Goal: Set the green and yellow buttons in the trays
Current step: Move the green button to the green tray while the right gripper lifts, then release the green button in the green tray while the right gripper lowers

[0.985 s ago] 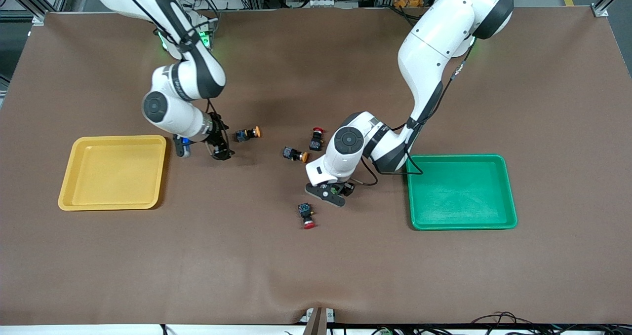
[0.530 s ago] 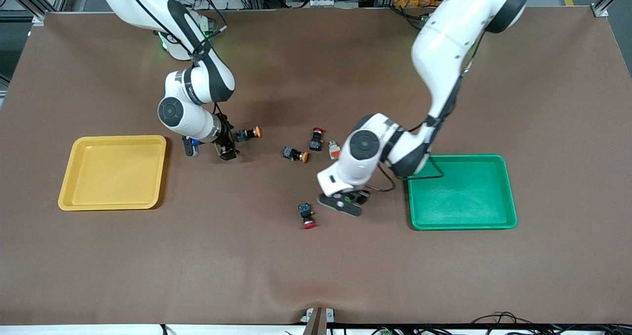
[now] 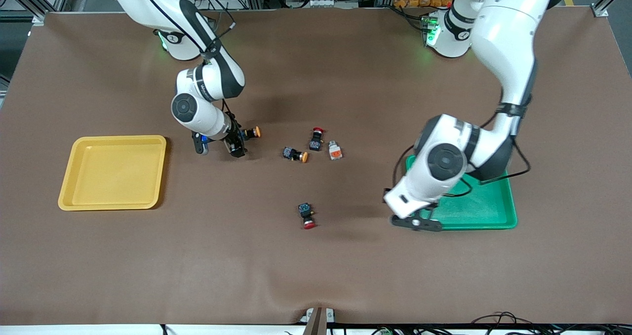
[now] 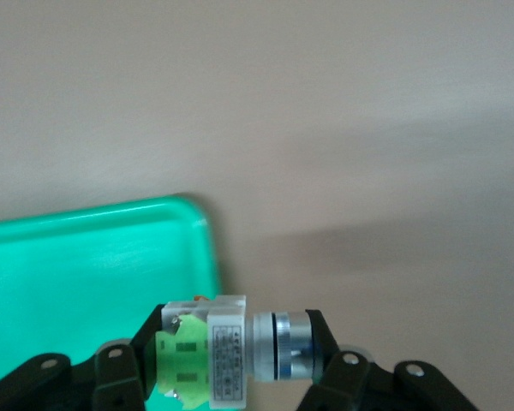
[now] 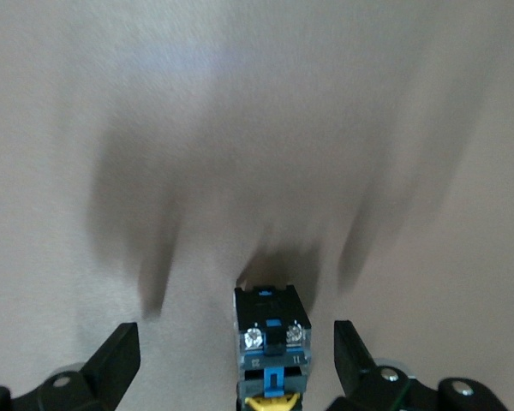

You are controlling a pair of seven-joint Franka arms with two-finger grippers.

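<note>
My left gripper (image 4: pixel 231 377) is shut on a pale grey button with a green face (image 4: pixel 207 364), held in the air. In the front view this gripper (image 3: pixel 417 222) is over the green tray's (image 3: pixel 493 209) edge toward the right arm's end; the tray also shows in the left wrist view (image 4: pixel 86 265). My right gripper (image 3: pixel 238 143) is open and low, one finger on each side of a black-bodied button with an orange-yellow cap (image 3: pixel 250 133), which also shows in the right wrist view (image 5: pixel 272 336). Another orange-capped black button (image 3: pixel 295 154) and a grey button with an orange face (image 3: pixel 335 150) lie mid-table. The yellow tray (image 3: pixel 118 138) holds nothing.
Two red-capped black switches lie on the brown mat: one (image 3: pixel 316 138) beside the grey orange-faced button, one (image 3: pixel 306 215) nearer the front camera. The yellow tray is at the right arm's end, the green tray at the left arm's end.
My left gripper has lifted and carried the green-faced button from mid-table to the green tray's edge, uncovering the orange-faced grey button. My right gripper has moved onto the orange-capped button.
</note>
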